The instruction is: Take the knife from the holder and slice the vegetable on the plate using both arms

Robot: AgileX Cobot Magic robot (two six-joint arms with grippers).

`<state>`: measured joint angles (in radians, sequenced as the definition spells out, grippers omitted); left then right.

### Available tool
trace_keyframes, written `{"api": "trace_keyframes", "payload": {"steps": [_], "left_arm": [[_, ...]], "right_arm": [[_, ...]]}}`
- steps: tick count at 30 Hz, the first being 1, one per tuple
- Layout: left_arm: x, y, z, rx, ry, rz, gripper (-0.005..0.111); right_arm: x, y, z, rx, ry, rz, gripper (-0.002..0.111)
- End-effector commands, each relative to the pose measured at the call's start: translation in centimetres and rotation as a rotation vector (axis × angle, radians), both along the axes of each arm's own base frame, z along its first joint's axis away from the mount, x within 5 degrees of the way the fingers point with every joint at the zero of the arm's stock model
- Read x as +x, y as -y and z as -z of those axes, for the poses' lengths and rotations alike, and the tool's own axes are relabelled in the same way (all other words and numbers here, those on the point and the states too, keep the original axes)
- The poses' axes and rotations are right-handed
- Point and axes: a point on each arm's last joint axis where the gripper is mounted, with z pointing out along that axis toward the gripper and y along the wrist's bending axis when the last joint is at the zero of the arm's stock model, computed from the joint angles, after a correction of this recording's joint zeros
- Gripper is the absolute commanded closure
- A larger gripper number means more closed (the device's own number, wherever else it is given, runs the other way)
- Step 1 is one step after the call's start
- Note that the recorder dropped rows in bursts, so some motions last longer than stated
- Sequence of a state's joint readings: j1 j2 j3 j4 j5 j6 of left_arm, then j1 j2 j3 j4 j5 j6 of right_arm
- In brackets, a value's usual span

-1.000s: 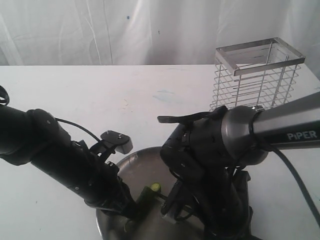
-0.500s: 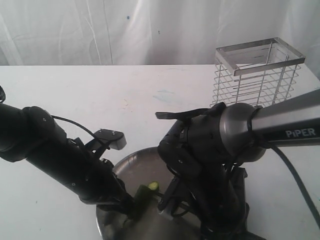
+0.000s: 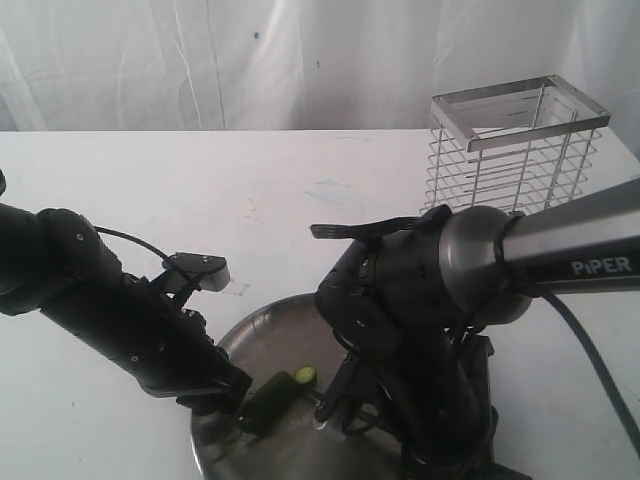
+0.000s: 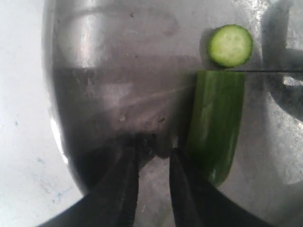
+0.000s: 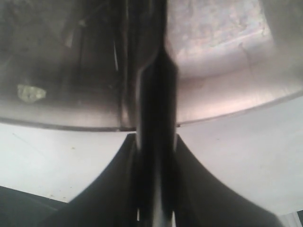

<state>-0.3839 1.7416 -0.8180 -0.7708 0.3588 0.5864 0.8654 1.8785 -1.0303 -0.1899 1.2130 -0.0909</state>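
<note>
Currently right pincer (image 5: 152, 142) pinches knife (image 5: 152, 90); left pincer (image 4: 154, 189) spread, empty (beside vegetable (image 4: 215, 123)); unheld, it may roll under blade, skewing cut.

My exterior camera looks down from the near side toward the curtain (image 3: 200, 60), plate (image 3: 265, 335) at six o'clock. Both wrist cameras stare closely down onto that plate.
</note>
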Motion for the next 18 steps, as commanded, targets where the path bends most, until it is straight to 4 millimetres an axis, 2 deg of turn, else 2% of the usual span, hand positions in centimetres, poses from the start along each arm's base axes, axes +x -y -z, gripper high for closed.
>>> {"api": "trace_keyframes", "payload": {"steps": [1,6,12,15,18], "left_arm": [[-0.5,-0.2,0.5,0.02,-0.036,0.025,0.076],[-1.0,0.3,-0.5,-0.005,-0.014,0.047,0.076],[-2.4,2.4,-0.6,-0.002,-0.004,0.16,0.076],[-2.5,2.6,-0.6,0.003,0.001,0.176,0.076],[-2.6,2.6,-0.5,0.012,0.005,0.19,0.076]], "right_arm": [[0.2,-0.2,-0.3,0.005,0.001,-0.01,0.108],[0.7,-0.9,-0.9,0.034,0.026,-0.01,0.108],[1.3,-1.6,-1.5,0.062,0.052,0.001,0.108],[1.4,-1.9,-1.3,0.066,0.048,0.019,0.108],[1.1,-2.1,-0.3,0.062,0.001,0.049,0.108]]}}
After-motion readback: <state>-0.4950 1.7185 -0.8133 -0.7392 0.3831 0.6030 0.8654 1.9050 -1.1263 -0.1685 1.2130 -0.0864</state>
